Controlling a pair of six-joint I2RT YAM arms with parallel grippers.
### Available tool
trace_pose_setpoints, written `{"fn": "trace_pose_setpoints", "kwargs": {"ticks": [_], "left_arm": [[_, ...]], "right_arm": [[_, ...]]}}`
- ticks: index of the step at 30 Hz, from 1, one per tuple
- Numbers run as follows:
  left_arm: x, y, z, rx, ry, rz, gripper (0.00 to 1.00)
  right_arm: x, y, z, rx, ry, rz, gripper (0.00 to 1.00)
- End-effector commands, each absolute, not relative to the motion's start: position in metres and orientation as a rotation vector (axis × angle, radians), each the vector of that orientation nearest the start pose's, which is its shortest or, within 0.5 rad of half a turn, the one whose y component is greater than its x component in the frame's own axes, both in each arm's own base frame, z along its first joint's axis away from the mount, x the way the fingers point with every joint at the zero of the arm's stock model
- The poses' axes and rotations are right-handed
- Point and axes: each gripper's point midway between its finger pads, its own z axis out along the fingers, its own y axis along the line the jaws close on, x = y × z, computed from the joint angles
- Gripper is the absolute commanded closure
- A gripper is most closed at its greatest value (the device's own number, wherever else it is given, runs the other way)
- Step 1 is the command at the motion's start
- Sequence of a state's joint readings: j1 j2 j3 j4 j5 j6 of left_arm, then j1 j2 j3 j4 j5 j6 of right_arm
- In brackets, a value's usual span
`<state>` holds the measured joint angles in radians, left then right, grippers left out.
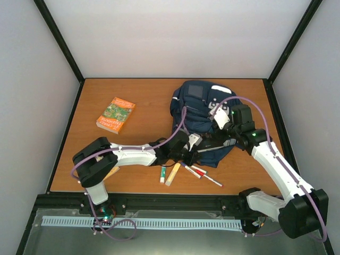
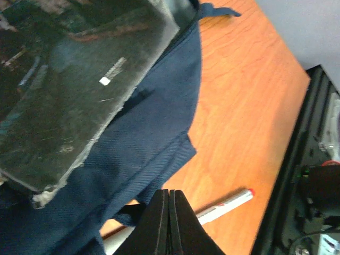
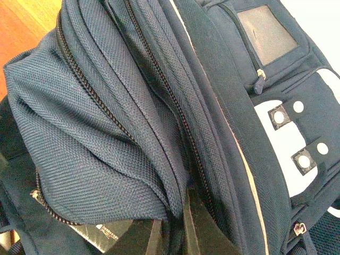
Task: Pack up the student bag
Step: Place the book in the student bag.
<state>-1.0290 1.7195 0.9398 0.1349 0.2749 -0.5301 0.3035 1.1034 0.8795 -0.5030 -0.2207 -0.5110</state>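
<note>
The student bag (image 1: 197, 109), navy with a white buckled patch, lies at the table's back right. My right gripper (image 1: 219, 114) reaches onto its top. In the right wrist view that gripper (image 3: 178, 220) is shut on a fold of the bag's fabric (image 3: 106, 133) beside a zipper line. My left gripper (image 1: 192, 143) sits at the bag's near edge. In the left wrist view its fingers (image 2: 169, 194) are pressed together with nothing seen between them, right by the bag's navy hem (image 2: 149, 138) and a dark strap loop (image 2: 127, 212).
An orange-and-green book (image 1: 116, 114) lies at the left. Near the front edge are two short sticks (image 1: 168, 173) and red-capped pens (image 1: 204, 175); one pen (image 2: 226, 206) lies just beyond my left fingers. A black frame (image 1: 159, 202) borders the table.
</note>
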Motion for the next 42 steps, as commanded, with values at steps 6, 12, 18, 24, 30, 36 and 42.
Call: {"fn": "trace_pose_setpoints", "kwargs": {"ticks": [6, 12, 18, 24, 30, 36, 42], "left_arm": [[0.226, -0.441, 0.082, 0.746, 2.279, -0.98, 0.99], [0.261, -0.419, 0.079, 0.542, 2.237, -0.792, 0.99], [0.294, -0.404, 0.085, 0.359, 2.162, -0.732, 0.99], [0.324, -0.403, 0.08, 0.254, 2.122, -0.73, 0.99], [0.348, -0.407, 0.081, 0.193, 2.088, -0.743, 0.99], [0.325, -0.422, 0.105, 0.331, 2.045, -0.9, 0.99], [0.283, -0.421, 0.096, 0.463, 2.105, -0.956, 0.99]], "right_arm": [[0.309, 0.143, 0.229, -0.951, 1.902, 0.183, 0.97], [0.298, 0.147, 0.228, -0.978, 1.879, 0.22, 0.97], [0.29, 0.152, 0.222, -1.008, 1.876, 0.266, 0.97], [0.289, 0.152, 0.221, -1.01, 1.877, 0.27, 0.97], [0.291, 0.152, 0.215, -1.013, 1.893, 0.268, 0.97], [0.295, 0.151, 0.209, -1.012, 1.914, 0.256, 0.97], [0.298, 0.15, 0.207, -1.005, 1.923, 0.249, 0.97]]}}
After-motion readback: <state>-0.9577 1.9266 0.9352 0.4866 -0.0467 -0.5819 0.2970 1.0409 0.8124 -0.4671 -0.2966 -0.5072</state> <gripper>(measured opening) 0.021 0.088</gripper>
